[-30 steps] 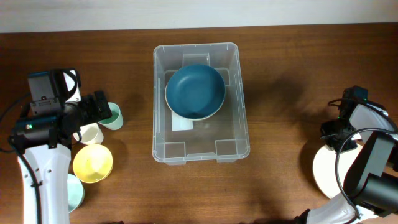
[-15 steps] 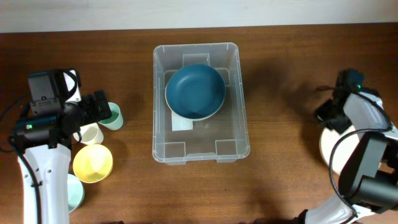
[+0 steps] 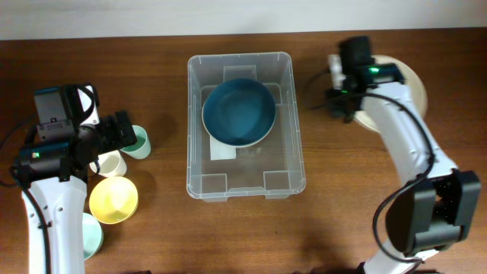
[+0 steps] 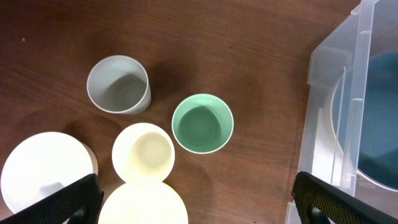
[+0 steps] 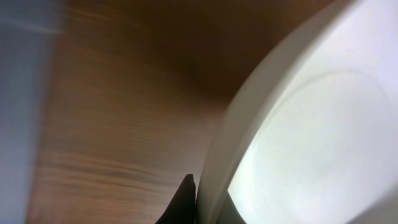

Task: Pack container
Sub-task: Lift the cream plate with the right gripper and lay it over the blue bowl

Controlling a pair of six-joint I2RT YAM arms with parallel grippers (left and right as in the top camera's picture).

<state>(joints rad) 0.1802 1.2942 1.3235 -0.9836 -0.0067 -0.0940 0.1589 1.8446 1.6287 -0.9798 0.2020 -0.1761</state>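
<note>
The container (image 3: 245,183) sits mid-table on the wooden table (image 3: 342,221). A dark blue bowl (image 3: 238,112) lies in its far half, covering most of the white label (image 3: 223,150). The left wrist view cuts the container off, showing only 1 corner.

The left gripper (image 4: 196,186) hangs with its 2 fingers (image 4: 68,199) spread wide, nothing between them. Below it is a cluster: green cup (image 4: 202,122), cream cup (image 4: 143,152), grey cup (image 4: 118,84), a pale yellow bowl (image 4: 146,208) cropped by the lower edge, and a white round dish (image 4: 40,174) partly out of frame. From overhead the arm hides the grey cup and the white round dish. A mint bowl (image 3: 91,234) peeks from under it.

The right gripper (image 3: 346,106) is just right of the container's far corner, pressed together on the rim of a cream plate (image 3: 403,80) that the arm partly covers. The right wrist view is blurred: only the plate's rim and 2 dark fingertips (image 5: 185,202) can be made out.
</note>
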